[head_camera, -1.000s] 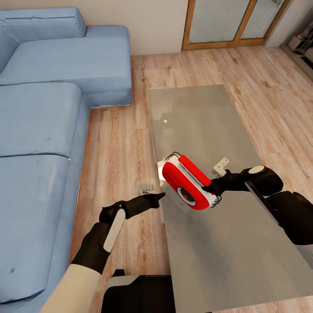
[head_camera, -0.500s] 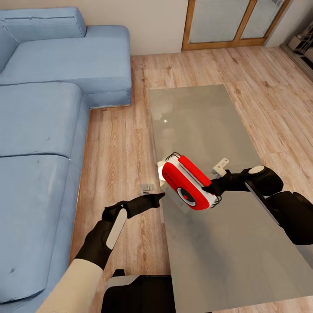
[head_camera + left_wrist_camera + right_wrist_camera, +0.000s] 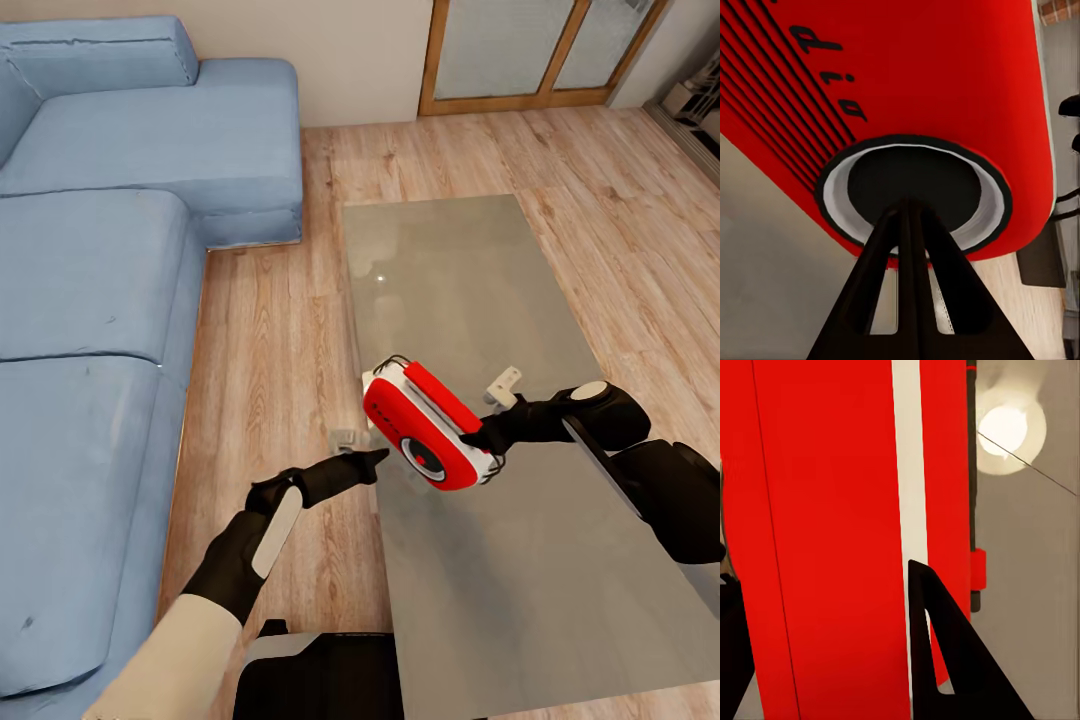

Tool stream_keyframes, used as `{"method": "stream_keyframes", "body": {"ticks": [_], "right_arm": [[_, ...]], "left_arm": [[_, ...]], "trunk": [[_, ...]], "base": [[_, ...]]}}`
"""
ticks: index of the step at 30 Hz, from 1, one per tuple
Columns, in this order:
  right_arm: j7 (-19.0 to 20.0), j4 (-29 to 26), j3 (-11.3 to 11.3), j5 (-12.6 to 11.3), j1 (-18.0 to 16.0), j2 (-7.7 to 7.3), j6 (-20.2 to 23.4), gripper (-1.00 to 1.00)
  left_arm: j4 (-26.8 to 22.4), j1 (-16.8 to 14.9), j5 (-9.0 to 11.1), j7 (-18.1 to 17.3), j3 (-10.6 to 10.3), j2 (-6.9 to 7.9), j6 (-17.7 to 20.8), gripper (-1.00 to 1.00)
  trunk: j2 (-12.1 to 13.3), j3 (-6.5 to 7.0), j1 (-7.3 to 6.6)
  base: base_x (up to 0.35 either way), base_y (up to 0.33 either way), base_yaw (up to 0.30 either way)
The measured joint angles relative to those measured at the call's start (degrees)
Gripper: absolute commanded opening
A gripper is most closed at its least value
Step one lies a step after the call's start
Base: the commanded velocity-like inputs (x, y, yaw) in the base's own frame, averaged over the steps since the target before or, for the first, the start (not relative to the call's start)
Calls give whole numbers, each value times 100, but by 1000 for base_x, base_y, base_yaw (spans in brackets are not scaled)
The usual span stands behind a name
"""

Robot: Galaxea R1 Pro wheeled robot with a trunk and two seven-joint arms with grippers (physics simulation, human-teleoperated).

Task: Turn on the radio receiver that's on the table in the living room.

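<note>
Beside the blue sofa (image 3: 90, 280), on a light wood floor (image 3: 270, 330), stands the long grey table (image 3: 450, 260), the landmark here. Over the table's sofa-side edge, about midway along it, the red radio receiver (image 3: 425, 425) is held tilted up off the tabletop. The right gripper (image 3: 490, 435), reaching in from the table's far side from the sofa, has its jaws closed on the radio's end, one finger (image 3: 952, 660) lying against the red casing. The left gripper (image 3: 365, 460) comes from the sofa side of the table, jaws pressed together into a single point that aims at the round dark dial (image 3: 915, 184); whether it touches is unclear. Judging by this, the radio is grasped and presented, and the switching-on press seems close but not confirmed.
</note>
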Motion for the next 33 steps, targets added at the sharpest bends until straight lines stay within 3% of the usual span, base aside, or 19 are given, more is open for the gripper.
{"method": "stream_keyframes", "body": {"ticks": [10,14,21,29,33], "right_arm": [[23,0,-1,-16,0,3,4,-100],[33,0,-1,-15,0,6,3,-100],[120,0,3,-10,0,15,1,-100],[134,0,6,-13,0,15,0,-100],[137,-1,4,-12,0,15,1,-100]], "left_arm": [[154,-15,44,-5,-13,0,-36,-100],[394,-15,74,-3,-29,0,-369,-100],[652,-168,389,-8,-359,0,-514,-100],[766,-173,430,-8,-397,0,-523,-100],[1004,-173,431,-9,-397,0,-808,-100]], "trunk": [[0,0,0],[0,0,0],[0,0,0],[0,0,0],[0,0,0]], "base": [[0,0,0],[0,0,0],[0,0,0],[0,0,0],[0,0,0]]}}
